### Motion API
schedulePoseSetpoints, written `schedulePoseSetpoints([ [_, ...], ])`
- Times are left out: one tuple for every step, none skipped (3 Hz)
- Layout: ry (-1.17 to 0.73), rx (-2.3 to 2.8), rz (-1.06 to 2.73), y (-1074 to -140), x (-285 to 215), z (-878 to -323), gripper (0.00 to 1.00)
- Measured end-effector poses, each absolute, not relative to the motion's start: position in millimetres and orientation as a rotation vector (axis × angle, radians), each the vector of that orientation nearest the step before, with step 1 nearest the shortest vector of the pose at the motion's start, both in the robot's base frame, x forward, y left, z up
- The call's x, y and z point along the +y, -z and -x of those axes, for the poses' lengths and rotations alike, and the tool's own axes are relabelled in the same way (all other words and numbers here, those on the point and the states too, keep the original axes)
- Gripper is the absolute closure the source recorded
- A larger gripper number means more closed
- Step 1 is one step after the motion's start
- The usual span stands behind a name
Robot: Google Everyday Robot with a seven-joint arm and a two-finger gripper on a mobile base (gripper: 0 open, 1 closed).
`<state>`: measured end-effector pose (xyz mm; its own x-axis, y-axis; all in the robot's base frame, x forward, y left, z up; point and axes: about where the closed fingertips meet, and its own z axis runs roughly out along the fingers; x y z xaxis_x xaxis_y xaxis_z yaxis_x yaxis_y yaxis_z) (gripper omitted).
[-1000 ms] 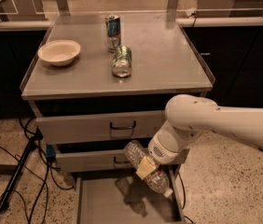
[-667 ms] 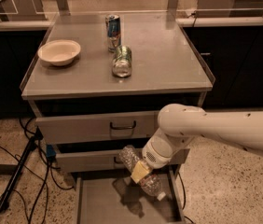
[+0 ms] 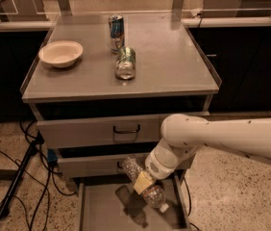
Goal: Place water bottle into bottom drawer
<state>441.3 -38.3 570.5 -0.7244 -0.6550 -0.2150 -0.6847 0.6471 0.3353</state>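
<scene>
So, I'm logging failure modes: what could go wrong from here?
The water bottle hangs tilted in the end effector above the bottom drawer; dropped from here, it might bounce or roll. Its upper end looks close to the front of the middle drawer and could catch there.

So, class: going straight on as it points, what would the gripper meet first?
Probably the plain floor of the grey metal bottom drawer, beneath the gripper and its clear crinkled plastic water bottle; depth is unclear.
</scene>
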Motion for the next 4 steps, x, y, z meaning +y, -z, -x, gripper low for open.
schedulePoseSetpoints([
  [-0.604,2.823,1.173,-499.4,-22.7,-430.1,1.00],
  [-0.611,2.827,1.170,-496.7,-21.6,-428.2,1.00],
  [-0.643,2.823,1.109,-480.2,-15.9,-426.2,1.00],
  [-0.687,2.814,1.037,-452.8,-6.9,-427.3,1.00],
])
